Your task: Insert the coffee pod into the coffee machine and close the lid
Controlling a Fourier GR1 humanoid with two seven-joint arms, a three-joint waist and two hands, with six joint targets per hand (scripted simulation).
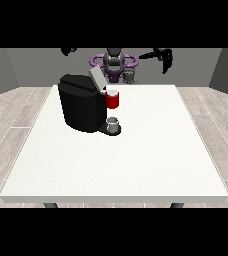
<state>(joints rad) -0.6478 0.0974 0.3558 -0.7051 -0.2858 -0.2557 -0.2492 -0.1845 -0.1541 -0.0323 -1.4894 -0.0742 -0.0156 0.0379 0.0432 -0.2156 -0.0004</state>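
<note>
Fingers of the hand at the view's left [68,50]: too small and dark to judge, whether spread or curled cannot be told; nothing seen held. Raised high, well apart from the bench [151,150] and from every item on it.

Coffee machine [81,107]: black, blocky body with rounded top, matte finish, standing on the left-centre of the bench toward the robot's side. Lid [97,77]: pale grey flat flap, tilted up and back, plainly not closed. Red part [113,101] at the machine's front right, cylindrical, with a lighter top: possibly the coffee pod seated in its holder, possibly a part of the machine; cannot be told which. Small grey cup [114,125] on the dark base plate directly below, rounded, dull metallic look.

Hand at the view's right [164,57]: raised above the far edge, hanging downward, well apart from the machine. Fingers not legible; nothing seen held.

Bench: large, white, flat, faintly speckled, otherwise unmarked.

Progress, judged: if the red cylinder is the pod, insertion done and lid closing outstanding; if not, pod unlocated and both steps outstanding. Either way, lid still to be brought down, and neither hand near it at present.
</note>
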